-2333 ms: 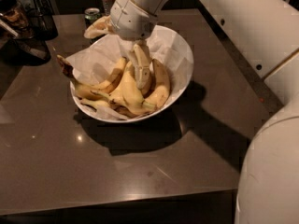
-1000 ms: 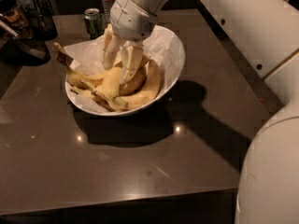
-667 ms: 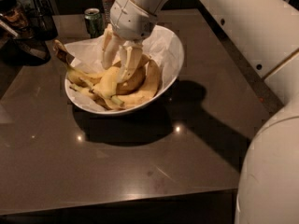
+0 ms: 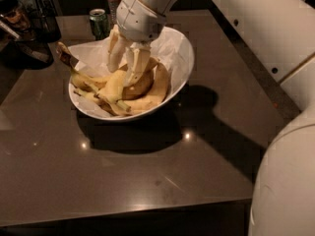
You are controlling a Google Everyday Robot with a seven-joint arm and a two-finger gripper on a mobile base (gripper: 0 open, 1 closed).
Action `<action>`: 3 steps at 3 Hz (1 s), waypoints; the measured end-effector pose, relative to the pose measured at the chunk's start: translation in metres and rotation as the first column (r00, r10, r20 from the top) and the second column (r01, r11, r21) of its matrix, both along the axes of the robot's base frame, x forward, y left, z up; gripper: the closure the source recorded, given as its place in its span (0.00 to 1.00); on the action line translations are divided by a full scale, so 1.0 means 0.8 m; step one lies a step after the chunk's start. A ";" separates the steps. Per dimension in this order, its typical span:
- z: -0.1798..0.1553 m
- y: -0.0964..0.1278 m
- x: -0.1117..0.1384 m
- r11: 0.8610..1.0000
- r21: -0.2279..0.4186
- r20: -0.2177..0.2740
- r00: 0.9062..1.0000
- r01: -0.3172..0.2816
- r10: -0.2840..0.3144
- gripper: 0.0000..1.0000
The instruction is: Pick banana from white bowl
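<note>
hand (image 4: 122, 75) fingers apart, down inside white bowl (image 4: 186, 75) on banana (image 4: 152, 90); green can (image 4: 99, 22) just beyond far rim.

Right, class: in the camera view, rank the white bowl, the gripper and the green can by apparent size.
1. white bowl
2. gripper, reaching down into the bowl
3. green can, though it stands farther back
</note>
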State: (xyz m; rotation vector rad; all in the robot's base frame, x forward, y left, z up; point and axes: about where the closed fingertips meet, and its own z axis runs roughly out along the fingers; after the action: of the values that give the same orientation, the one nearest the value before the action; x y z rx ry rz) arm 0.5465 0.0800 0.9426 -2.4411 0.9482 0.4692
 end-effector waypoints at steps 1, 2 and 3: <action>0.028 -0.009 -0.026 0.999 0.023 0.140 0.990 -0.027 0.023 1.00; 0.100 0.006 -0.089 0.996 0.076 0.372 0.928 -0.043 0.011 1.00; 0.173 0.025 -0.144 0.992 0.122 0.570 0.820 -0.022 -0.052 1.00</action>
State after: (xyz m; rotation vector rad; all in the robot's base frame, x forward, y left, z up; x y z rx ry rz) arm 0.4315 0.0997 1.0810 -2.2457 0.6482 -0.2150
